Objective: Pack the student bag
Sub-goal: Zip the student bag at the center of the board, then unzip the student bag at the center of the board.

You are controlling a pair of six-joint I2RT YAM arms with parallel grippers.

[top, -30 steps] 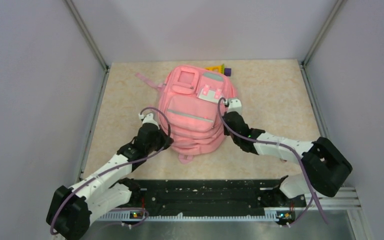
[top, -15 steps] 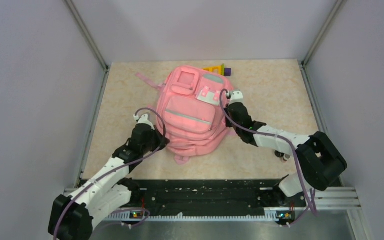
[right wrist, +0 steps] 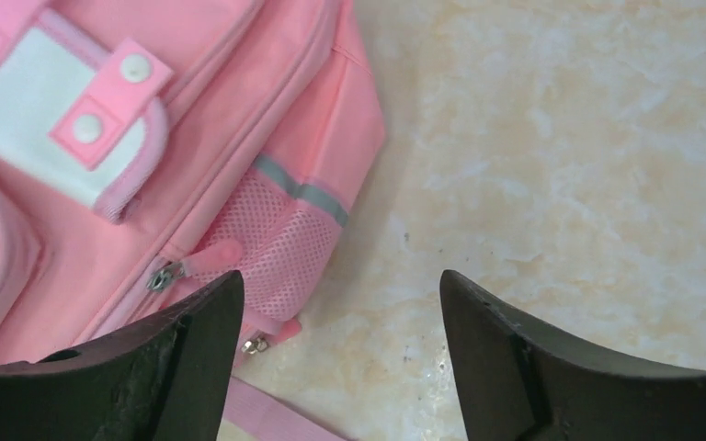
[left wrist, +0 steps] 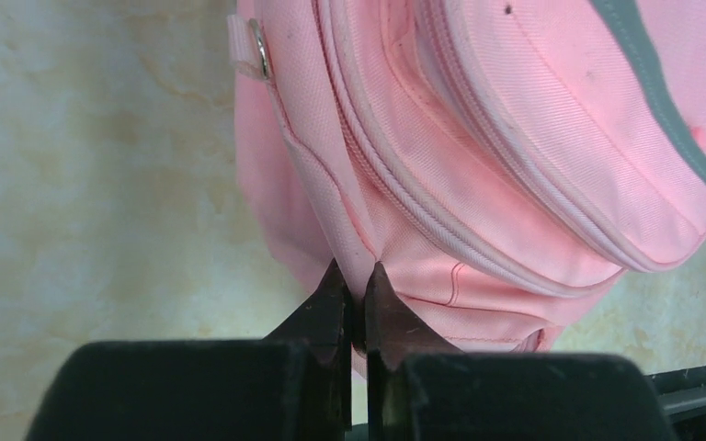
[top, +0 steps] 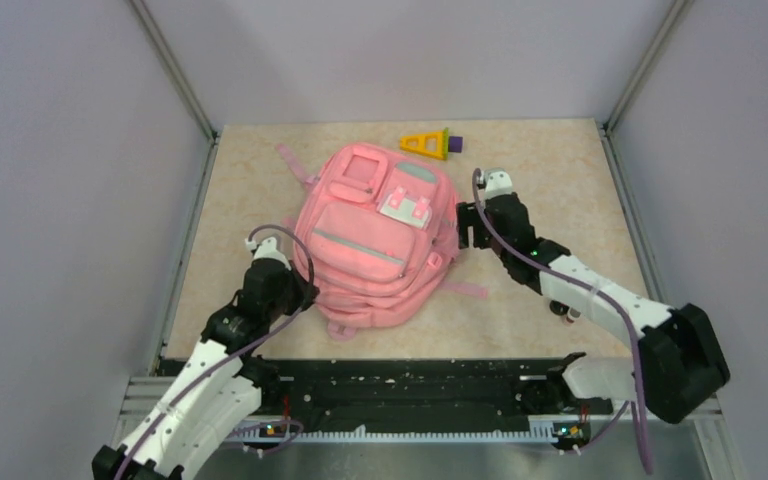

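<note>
Probably soft and light; take student bag (top: 365, 240) by seam. Pinched lower left side by left claw (left wrist: 355, 277); right claw (right wrist: 340, 289) open.

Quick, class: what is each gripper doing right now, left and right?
Left gripper: closed, pinching the fabric of the pink backpack.
Right gripper: open, holding nothing, beside the backpack.
</note>
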